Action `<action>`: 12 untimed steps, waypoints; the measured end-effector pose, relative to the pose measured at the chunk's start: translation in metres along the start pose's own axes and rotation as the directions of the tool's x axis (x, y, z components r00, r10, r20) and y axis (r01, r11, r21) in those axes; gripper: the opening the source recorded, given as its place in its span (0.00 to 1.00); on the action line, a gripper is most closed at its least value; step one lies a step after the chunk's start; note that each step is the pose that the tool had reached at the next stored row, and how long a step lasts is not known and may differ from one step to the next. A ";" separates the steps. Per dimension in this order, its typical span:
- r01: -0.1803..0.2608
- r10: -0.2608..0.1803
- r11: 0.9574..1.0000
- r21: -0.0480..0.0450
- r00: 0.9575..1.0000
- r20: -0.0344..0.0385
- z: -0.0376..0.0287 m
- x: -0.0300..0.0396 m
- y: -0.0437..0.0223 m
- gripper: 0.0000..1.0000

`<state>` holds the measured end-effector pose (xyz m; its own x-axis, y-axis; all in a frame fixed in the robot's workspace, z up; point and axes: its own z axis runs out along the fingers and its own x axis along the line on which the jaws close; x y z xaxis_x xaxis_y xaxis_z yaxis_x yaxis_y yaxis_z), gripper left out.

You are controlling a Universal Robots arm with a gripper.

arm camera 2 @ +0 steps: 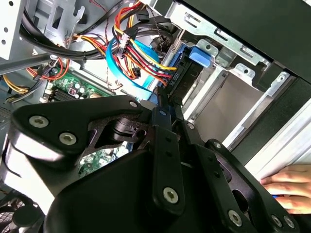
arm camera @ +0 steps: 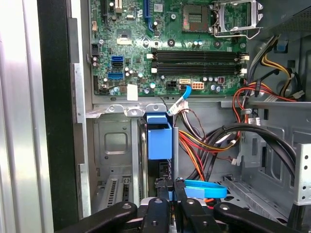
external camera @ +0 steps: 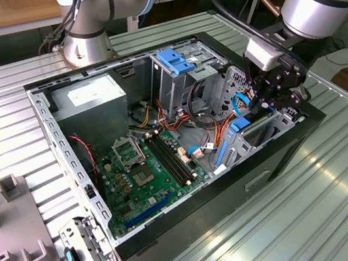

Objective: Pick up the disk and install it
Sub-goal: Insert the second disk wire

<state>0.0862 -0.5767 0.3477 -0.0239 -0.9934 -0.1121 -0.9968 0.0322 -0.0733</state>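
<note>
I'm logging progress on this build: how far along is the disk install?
Pickup looks done: the disk stands on edge in the drive bay, its blue rail showing. In hand: the gripper is right at the disk's outer end, inside the computer case. Left: whether the disk is fully seated cannot be told from these views.

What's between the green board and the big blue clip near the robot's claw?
In the first wrist view, a silver metal rail crosses between the green board and the blue clip, with a thin blue cable dangling across it.
</note>
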 end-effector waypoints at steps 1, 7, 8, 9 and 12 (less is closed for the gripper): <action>0.000 0.000 1.000 0.000 1.000 0.000 0.0002 0.0000 0.0000 0.16; 0.000 0.000 1.000 0.000 1.000 0.000 0.0015 0.0001 -0.0009 0.16; 0.000 0.000 1.000 0.000 1.000 0.000 0.0017 0.0002 -0.0009 0.16; 0.000 0.000 1.000 0.000 1.000 0.000 0.0027 0.0003 -0.0008 0.16; 0.000 0.000 1.000 0.000 1.000 0.000 0.0047 0.0005 -0.0006 0.16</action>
<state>0.0872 -0.5767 0.3431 -0.0239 -0.9934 -0.1125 -0.9968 0.0323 -0.0733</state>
